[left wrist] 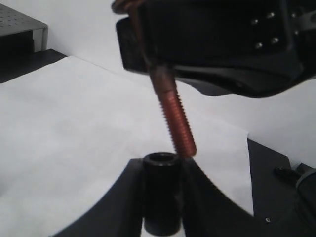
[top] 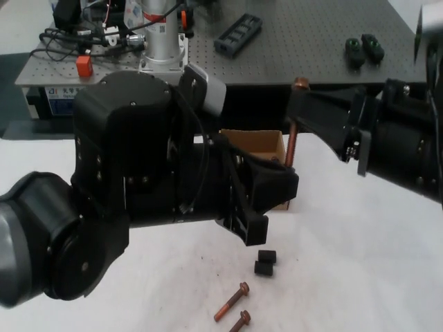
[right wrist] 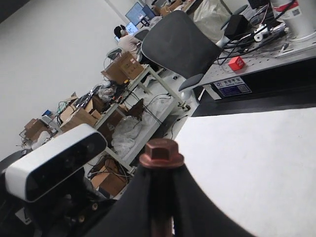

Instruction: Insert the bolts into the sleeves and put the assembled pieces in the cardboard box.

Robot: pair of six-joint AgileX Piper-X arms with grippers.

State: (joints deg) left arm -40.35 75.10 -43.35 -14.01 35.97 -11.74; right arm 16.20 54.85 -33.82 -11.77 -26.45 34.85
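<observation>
Since the copper bolt (left wrist: 173, 118) must drop into the bore, the left gripper (left wrist: 162, 202) stands clamped on the black sleeve (left wrist: 160, 173), open end up, while the right gripper (right wrist: 160, 197), closed on the shank near the head, hangs the threaded tip just beside that rim, by the cardboard box (top: 259, 144).

The left end effector (top: 280, 185) covers much of the cardboard box (top: 261, 143) behind it. The sleeve (left wrist: 161, 190) it clamps is hidden from above by the gripper's fingers. The right end effector (right wrist: 160, 207) hides only the top of the shank of its bolt (right wrist: 161, 153); whether the tip touches the sleeve cannot be told. A loose bolt (top: 241, 319) near the left end effector is cropped.
</observation>
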